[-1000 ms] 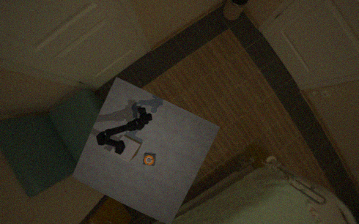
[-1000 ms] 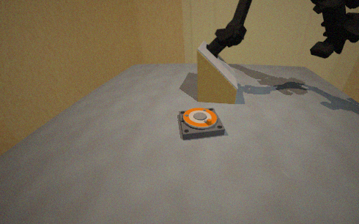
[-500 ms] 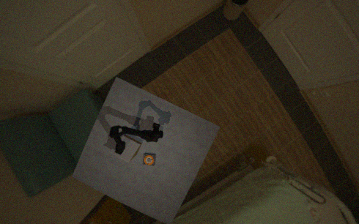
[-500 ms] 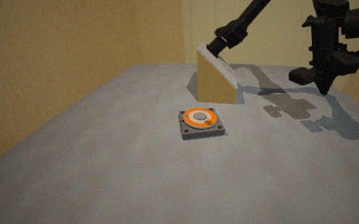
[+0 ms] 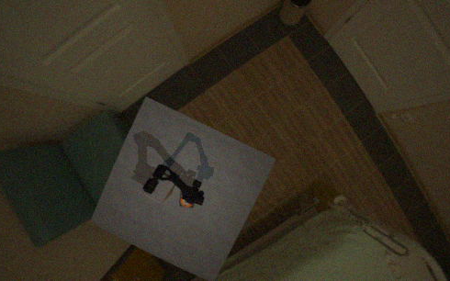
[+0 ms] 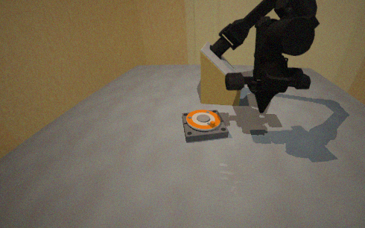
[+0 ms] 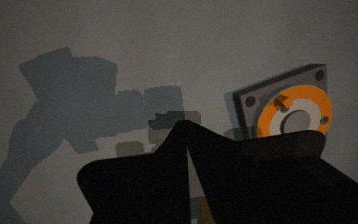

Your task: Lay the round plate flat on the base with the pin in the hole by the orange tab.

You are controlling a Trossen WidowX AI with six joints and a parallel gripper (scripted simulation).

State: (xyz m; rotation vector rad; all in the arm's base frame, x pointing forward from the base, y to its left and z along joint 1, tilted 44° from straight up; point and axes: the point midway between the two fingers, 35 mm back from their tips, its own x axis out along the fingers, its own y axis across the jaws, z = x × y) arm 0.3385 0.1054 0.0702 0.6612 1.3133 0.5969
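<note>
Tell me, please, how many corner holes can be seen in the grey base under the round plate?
4 in the exterior view, one at each corner of the base: far left, far right, near left, near right. The wrist view shows only two; the tool's body hides the rest.

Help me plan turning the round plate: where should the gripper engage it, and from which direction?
Probably the small raised tab on the orange plate, approached from above. The plate lies on top of the square base, its rim exposed; the shut gripper could nudge the tab sideways.

Bare table top (image 6: 91,156) rings the base (image 6: 205,131) except behind, where the wedge block (image 6: 214,83) stands near.
</note>
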